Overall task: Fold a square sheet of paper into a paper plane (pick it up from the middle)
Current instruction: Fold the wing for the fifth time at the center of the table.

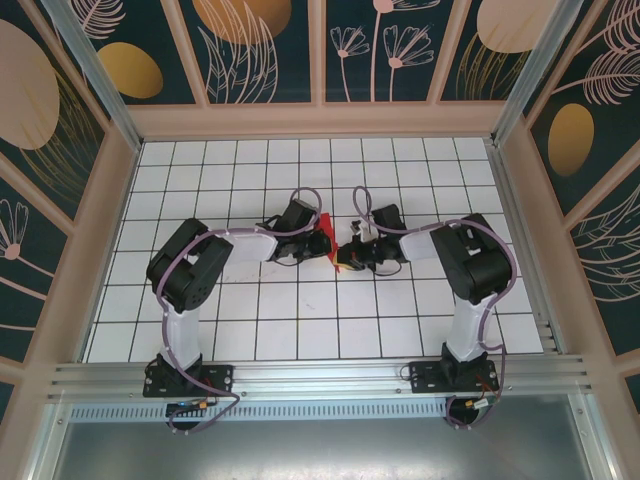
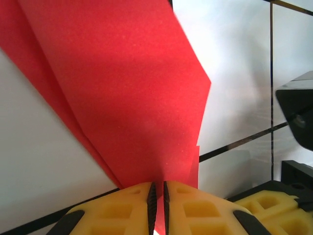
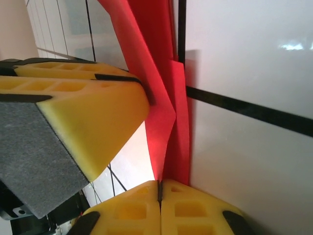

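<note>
A creased sheet of bright red paper [image 2: 122, 88] is clamped by the left fingers [image 2: 122, 208] and the right fingers [image 3: 195, 208] over the gridded surface [image 1: 300, 320]

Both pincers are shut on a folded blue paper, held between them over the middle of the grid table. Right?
No: the paper is bright red, not blue, as the left wrist view shows. The rest stands: the left pincer and the right pincer are both shut on it over the middle of the grid table.
</note>
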{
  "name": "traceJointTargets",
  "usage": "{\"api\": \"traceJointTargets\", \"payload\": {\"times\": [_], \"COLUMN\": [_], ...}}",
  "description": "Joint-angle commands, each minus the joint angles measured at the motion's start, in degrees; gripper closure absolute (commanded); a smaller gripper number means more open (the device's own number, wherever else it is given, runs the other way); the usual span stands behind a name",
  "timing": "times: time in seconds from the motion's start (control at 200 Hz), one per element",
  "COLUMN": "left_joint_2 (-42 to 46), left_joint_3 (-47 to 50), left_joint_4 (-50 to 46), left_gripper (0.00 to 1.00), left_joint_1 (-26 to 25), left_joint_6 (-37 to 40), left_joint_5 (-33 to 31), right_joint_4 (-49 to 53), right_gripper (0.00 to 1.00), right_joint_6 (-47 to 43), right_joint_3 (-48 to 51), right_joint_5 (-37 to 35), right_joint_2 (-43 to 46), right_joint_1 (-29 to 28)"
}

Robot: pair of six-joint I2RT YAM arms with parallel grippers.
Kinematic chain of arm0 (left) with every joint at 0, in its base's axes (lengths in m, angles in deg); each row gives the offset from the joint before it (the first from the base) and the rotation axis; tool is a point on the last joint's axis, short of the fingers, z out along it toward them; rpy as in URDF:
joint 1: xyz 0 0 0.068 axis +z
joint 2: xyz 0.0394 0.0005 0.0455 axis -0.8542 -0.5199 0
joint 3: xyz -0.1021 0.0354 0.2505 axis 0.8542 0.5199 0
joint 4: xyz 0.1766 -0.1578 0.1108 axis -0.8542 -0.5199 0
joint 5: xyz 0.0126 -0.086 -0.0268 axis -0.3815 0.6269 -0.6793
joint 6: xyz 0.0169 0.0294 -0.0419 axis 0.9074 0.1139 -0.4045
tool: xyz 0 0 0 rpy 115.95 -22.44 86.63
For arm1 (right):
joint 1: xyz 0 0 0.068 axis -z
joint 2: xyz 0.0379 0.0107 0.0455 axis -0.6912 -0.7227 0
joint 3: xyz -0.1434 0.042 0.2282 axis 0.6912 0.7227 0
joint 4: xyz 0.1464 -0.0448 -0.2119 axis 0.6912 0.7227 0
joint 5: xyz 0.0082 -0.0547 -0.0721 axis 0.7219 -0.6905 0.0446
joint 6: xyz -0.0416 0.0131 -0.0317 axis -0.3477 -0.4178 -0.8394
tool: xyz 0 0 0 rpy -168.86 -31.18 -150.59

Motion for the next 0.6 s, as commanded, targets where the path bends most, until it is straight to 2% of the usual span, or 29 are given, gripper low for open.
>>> {"api": "traceJointTargets", "payload": {"times": [0.0,0.1,0.255,0.465,0.595], "left_joint_2": [-4.86,-5.35,-6.06,-6.26,-6.24], "left_joint_3": [-0.73,-1.34,-2.29,-2.51,-2.51], "left_joint_4": [-7.71,-8.57,-9.33,-9.63,-9.56], "left_gripper": [0.82,0.82,0.82,0.83,0.83], "left_joint_1": [0.21,-0.03,-0.3,-0.24,-0.39], "left_joint_6": [2.93,3.07,3.31,3.22,3.2], "left_joint_5": [-9.44,-10.08,-10.06,-9.99,-9.88], "right_joint_4": [-0.38,0.85,4.25,5.73,6.71], "right_gripper": [0.81,0.8,0.86,0.96,0.97], "right_joint_6": [0.45,-0.18,-2.22,-2.51,-2.62], "right_joint_3": [2.07,2.99,1.9,-1.03,-2.29], "right_joint_5": [-2.53,-6.47,-10.76,-10.49,-11.1], "right_joint_2": [5.94,9.74,11.43,7.25,4.75], "right_joint_1": [0.78,0.4,-2.28,-4.46,-4.82]}}
